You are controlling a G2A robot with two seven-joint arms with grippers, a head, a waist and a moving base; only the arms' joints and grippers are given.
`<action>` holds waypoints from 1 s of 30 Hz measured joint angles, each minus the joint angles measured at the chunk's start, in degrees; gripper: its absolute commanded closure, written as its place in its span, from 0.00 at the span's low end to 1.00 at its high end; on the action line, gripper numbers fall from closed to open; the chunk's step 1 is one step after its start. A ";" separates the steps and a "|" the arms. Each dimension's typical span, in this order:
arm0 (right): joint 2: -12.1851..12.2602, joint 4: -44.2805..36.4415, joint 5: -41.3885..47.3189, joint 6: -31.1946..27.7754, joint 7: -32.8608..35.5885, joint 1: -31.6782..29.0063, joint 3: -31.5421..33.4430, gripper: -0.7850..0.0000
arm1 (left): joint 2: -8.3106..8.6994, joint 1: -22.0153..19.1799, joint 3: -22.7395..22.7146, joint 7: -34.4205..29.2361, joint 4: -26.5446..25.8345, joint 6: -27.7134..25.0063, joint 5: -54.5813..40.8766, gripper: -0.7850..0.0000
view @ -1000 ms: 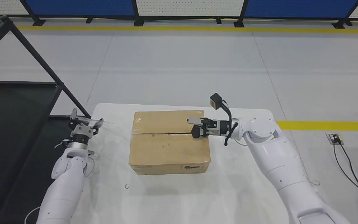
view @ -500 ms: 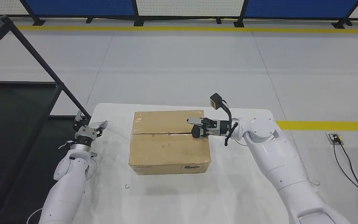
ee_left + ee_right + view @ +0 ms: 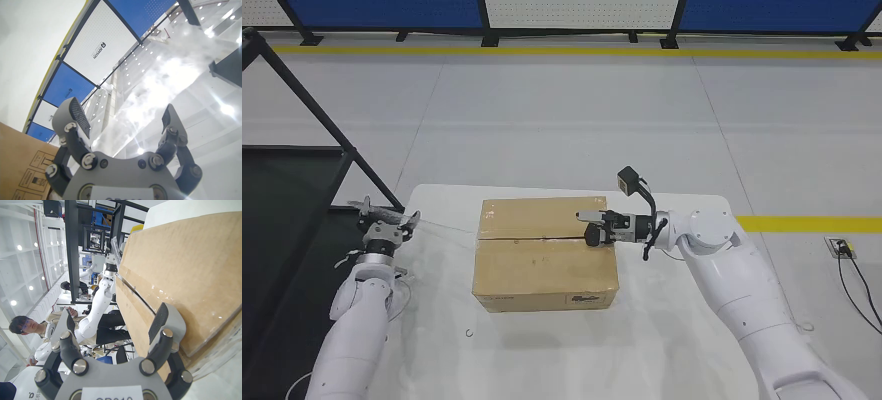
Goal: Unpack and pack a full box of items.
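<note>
**Change from earlier frames**
- The left gripper point(image 3: 390, 208) has shifted outward, toward 9 o'clock, and now sits farther from the brown cardboard box point(image 3: 547, 255) than half a second ago.
- The right gripper point(image 3: 590, 225) has not moved.
- The box has not moved.

**Current state**
- The box stands at the centre of the white table point(image 3: 542, 350). Both top flaps are down, and the seam runs from 9 to 3 o'clock.
- Left gripper: released, with the fingers spread wide. It is beyond the 9 o'clock side of the box and clear of it.
- A translucent whitish film strip point(image 3: 151, 91) passes between the left gripper's fingers. In the top view it shows as a thin line leading toward the box's 9 o'clock edge.
- Right gripper: released, grasping nothing. It is at the 3 o'clock end of the seam. One finger pad point(image 3: 158, 321) lies on the box top beside the seam, and the other finger is off the box.

**Hidden or unclear**
- The box contents are hidden by the flaps.
- It cannot be told whether the film adheres to a left finger pad.
- A small dark curl point(image 3: 470, 333) lies on the table at 7 o'clock of the box. It is too small to identify.
</note>
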 measured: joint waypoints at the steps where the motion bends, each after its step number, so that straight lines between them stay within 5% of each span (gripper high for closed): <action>1: 0.00 0.00 0.00 0.00 0.00 0.00 0.00 0.00 | -0.07 -0.38 -0.23 -0.09 0.38 0.31 -0.82 0.00; 13: 0.00 0.00 0.00 0.00 0.00 0.00 0.00 0.00 | -0.84 -5.00 -1.34 -1.74 7.50 0.40 -5.53 0.00; 30: 0.00 0.00 0.00 0.00 0.00 0.00 0.00 0.00 | -0.48 -0.14 -0.07 2.24 6.54 -9.09 6.56 0.00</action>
